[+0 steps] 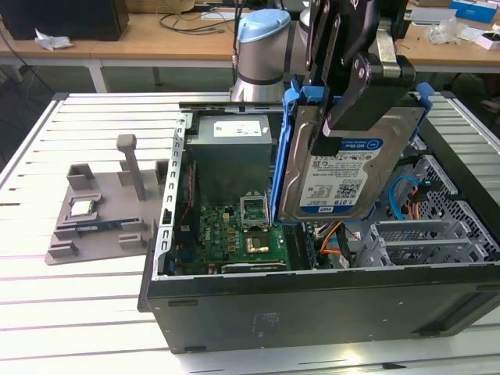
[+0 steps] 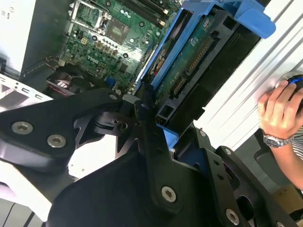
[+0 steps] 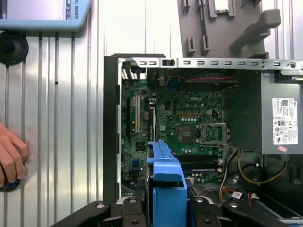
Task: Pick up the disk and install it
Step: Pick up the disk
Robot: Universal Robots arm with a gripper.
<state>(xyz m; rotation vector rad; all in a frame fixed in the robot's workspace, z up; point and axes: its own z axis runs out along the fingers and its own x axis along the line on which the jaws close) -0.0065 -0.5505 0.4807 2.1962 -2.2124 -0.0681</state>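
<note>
The tool (image 1: 336,133) is clamped on the disk (image 1: 348,180), pinching it across the flat faces near the top edge, with one finger on the label side. The disk hangs upright, on edge, over the open computer case (image 1: 312,305). It's above the exterior view's right half, between the motherboard (image 1: 234,234) and the metal drive cage (image 1: 426,238).

Handling-wise, I'd call it dense and dead stiff. The metal faces look smooth, so it could slip or swing if the pinch sits off-centre. It's not something to bump either: the second wrist view shows its bare circuit board (image 2: 189,66) exposed on the back. The blue bracket (image 3: 165,187) around it is plastic, probably with some give, so I'd trust the metal body for grip, not the frame.

For room, it's open air above and tight below. Case walls, sheet-metal cage edges and loose orange and blue cables (image 1: 406,203) crowd the right. A person's hand (image 3: 12,161) rests on the bench (image 1: 78,312) beside the case, well apart from the disk.
</note>
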